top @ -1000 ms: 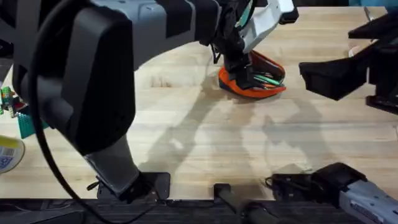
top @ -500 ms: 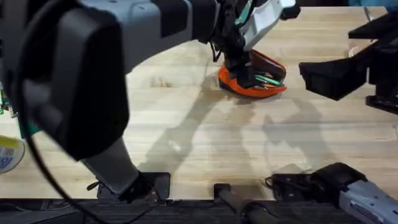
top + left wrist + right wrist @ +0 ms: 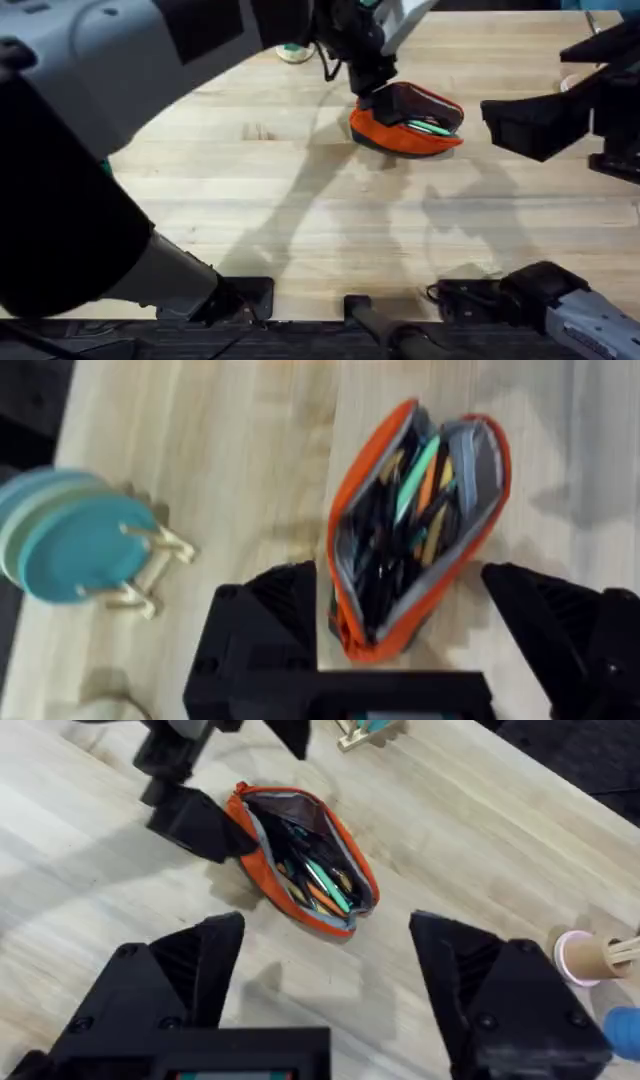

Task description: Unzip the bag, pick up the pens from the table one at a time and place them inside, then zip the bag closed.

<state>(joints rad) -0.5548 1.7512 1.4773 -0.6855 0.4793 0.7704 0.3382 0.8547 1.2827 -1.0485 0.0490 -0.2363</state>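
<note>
Bag (image 3: 415, 530) lies on table (image 3: 330, 220), far centre, mouth gaping, pens (image 3: 420, 485) inside. Left gripper (image 3: 400, 620) wide open, empty, just over bag's end. Right gripper (image 3: 320, 980) wide open, empty, well off. Zipping due: pinch pull tab squarely, brace opposite end against sliding.

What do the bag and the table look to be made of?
The bag: probably woven fabric, matte orange outside with a grey lining, its soft walls gaping open around the pens. The table: seemingly light wood, showing plank seams and grain, with a dull, low-sheen finish.
</note>
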